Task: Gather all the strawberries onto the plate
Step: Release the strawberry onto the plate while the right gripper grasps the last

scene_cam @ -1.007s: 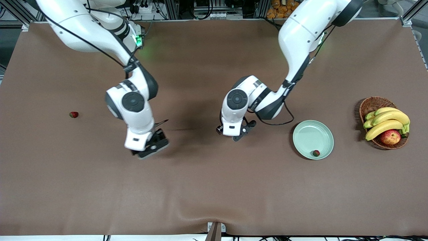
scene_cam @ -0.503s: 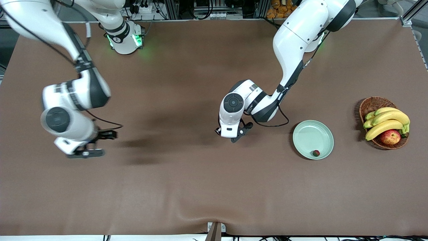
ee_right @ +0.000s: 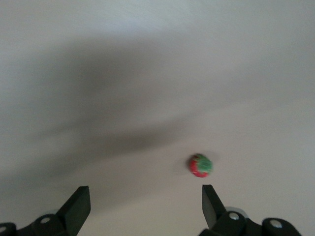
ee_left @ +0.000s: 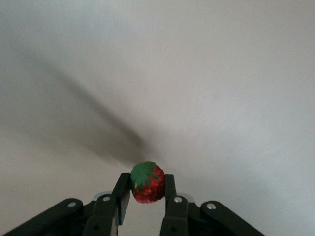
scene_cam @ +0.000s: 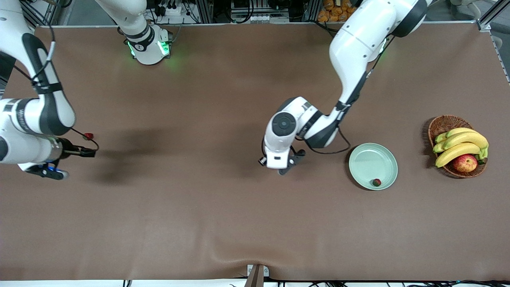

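While clamping one strawberry (ee_left: 147,182) in left gripper (scene_cam: 287,169) at frame centre, spread right gripper (scene_cam: 85,152) just below stray strawberry (scene_cam: 88,136), frame's left edge.

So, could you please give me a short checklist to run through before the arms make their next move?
1. Left tool shut on a strawberry: ok.
2. Plate has bare room for it: ok.
3. One strawberry already on the plate: ok.
4. Right tool open: ok.
5. Last strawberry on the table at the right arm's end, seen ahead of the right tool: ok.
6. All three collected: not ok.
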You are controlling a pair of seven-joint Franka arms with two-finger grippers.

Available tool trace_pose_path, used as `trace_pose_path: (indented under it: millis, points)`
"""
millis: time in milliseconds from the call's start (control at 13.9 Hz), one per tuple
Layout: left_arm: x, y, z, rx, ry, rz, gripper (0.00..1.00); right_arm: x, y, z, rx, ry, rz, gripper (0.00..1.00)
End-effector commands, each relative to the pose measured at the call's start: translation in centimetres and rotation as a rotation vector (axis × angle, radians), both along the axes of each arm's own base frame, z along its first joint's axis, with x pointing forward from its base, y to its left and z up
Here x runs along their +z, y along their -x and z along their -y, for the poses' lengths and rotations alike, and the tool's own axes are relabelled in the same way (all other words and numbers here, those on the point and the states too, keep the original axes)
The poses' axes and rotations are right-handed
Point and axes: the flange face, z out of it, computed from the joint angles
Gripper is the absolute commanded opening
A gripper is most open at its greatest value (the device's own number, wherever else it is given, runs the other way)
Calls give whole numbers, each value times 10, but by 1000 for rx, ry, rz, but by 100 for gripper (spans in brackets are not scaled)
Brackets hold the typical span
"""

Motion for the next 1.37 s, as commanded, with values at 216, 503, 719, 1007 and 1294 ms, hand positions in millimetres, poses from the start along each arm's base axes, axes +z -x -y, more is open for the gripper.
trace_pose_path:
  millis: [216, 503, 719, 1007, 1294]
  points:
    - [82, -43, -168, -151, -128, -62, 0, -73, 45, 79, -96, -156, -57, 100]
    - [56, -51, -291, -315, -135, -139, 0, -99, 55, 80, -132, -227, -70, 100]
    - [23, -47, -351, -379, -119, -142, 0, -107, 60, 80, -145, -242, -85, 100]
    - [-8, -36, -373, -418, -124, -120, 0, -107, 62, 82, -147, -244, -90, 74]
    - [-16, -34, -376, -433, -119, -131, 0, -109, 67, 79, -144, -254, -132, 0]
